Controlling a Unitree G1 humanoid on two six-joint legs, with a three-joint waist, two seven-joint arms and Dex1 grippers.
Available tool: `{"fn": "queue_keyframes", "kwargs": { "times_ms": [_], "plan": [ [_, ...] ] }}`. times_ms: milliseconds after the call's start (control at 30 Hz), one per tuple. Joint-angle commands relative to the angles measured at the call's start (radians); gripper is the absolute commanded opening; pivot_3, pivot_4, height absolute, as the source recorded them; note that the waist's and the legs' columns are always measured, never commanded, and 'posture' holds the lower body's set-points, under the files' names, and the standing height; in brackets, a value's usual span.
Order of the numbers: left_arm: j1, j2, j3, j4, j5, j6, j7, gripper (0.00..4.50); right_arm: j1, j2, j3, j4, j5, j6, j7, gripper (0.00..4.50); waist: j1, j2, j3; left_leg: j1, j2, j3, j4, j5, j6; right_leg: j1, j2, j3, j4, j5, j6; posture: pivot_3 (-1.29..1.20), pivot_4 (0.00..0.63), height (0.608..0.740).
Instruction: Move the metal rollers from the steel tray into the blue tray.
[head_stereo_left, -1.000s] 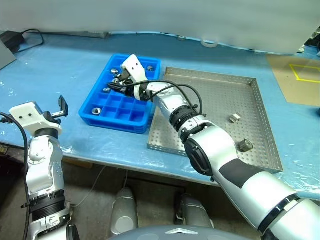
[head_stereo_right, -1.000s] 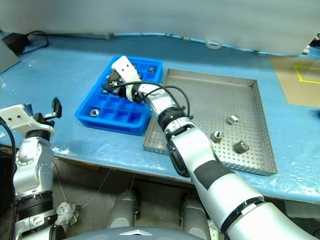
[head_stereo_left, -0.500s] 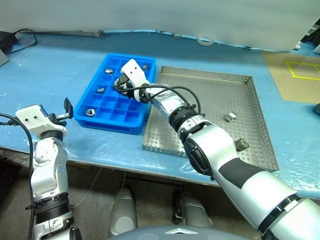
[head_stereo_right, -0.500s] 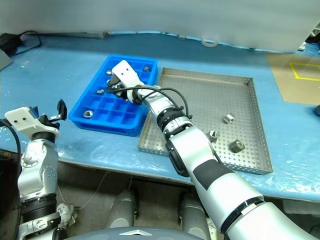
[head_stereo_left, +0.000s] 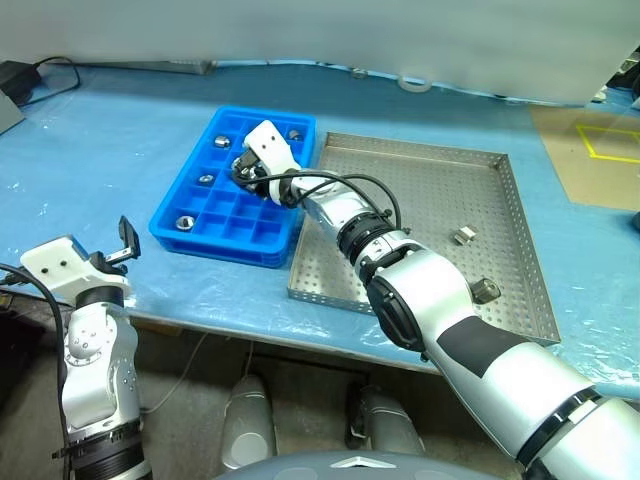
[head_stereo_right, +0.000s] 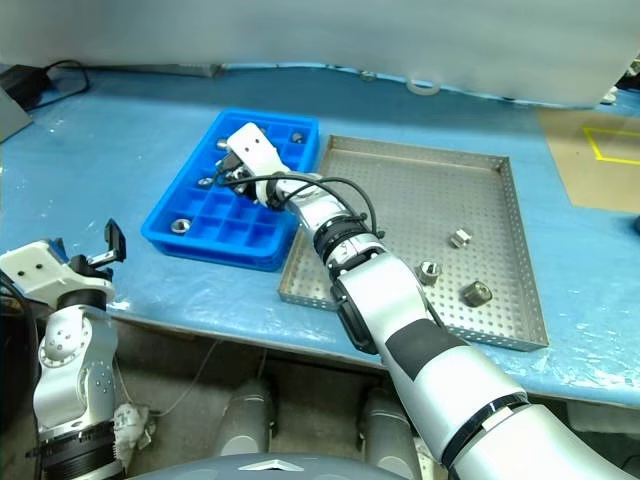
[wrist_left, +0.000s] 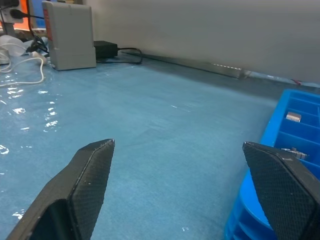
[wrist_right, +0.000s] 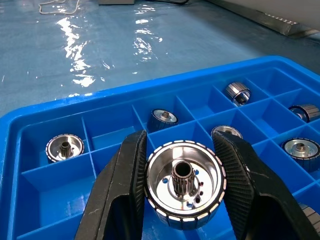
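Right gripper (wrist_right: 182, 165), clamped on a metal roller (wrist_right: 184, 183), hovers over the blue tray (head_stereo_left: 168, 216) at upper centre, as it did a second ago; release is pending. Left gripper (wrist_left: 185, 165), fingers apart and empty, has drawn back toward lower left. Three rollers (head_stereo_right: 473, 293) remain in the steel tray (head_stereo_right: 480, 180), right of centre.

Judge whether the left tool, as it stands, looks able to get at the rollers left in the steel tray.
Probably not. The left tool hangs open off the table's near edge, and the blue tray and the right arm lie between it and the rollers in the steel tray.
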Motion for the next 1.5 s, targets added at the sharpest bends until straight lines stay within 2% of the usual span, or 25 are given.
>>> {"fn": "queue_keyframes", "kwargs": {
  "times_ms": [33, 333, 533, 1167, 1500],
  "plan": [
    [0.016, 0.0, 0.022, -0.057, 0.005, -0.013, 0.016, 4.5, -0.04, 0.141, -0.014, -0.013, 0.01, -0.001, -0.006, 1.67, 0.005, 0.0, 0.0, 0.0, 0.0, 0.0, 0.0, 0.0, 0.0, 0.0, 0.0, 0.0, 0.0, 0.0, 0.0, 0.34, 0.15, 0.74],
    [0.055, -0.012, 0.007, -0.112, 0.016, 0.003, 0.037, 4.5, -0.041, 0.164, -0.012, -0.006, 0.004, -0.001, -0.012, 1.67, 0.037, 0.0, 0.0, 0.0, 0.0, 0.0, 0.0, 0.0, 0.0, 0.0, 0.0, 0.0, 0.0, 0.0, 0.0, 0.41, 0.15, 0.74],
    [0.126, -0.054, 0.002, -0.17, 0.029, 0.007, 0.056, 4.5, -0.036, 0.165, -0.014, 0.003, 0.001, 0.006, -0.035, 1.67, 0.046, 0.0, 0.0, 0.0, 0.0, 0.0, 0.0, 0.0, 0.0, 0.0, 0.0, 0.0, 0.0, 0.0, 0.0, 0.43, 0.15, 0.74],
    [0.186, -0.097, -0.001, -0.237, 0.049, 0.014, 0.079, 4.5, -0.019, 0.178, -0.011, 0.013, -0.007, 0.011, -0.059, 1.67, 0.096, 0.0, 0.0, -0.003, 0.0, -0.001, 0.0, 0.0, 0.0, -0.005, 0.0, 0.001, 0.002, 0.0, 0.001, 0.51, 0.15, 0.74],
    [0.18, -0.098, -0.015, -0.224, 0.055, 0.019, 0.072, 4.5, -0.019, 0.171, -0.031, 0.014, 0.007, 0.022, -0.057, 1.67, 0.097, 0.0, 0.0, -0.003, 0.0, -0.001, 0.0, 0.0, 0.0, -0.005, 0.0, 0.001, 0.002, 0.0, 0.001, 0.49, 0.15, 0.74]
  ]
}}
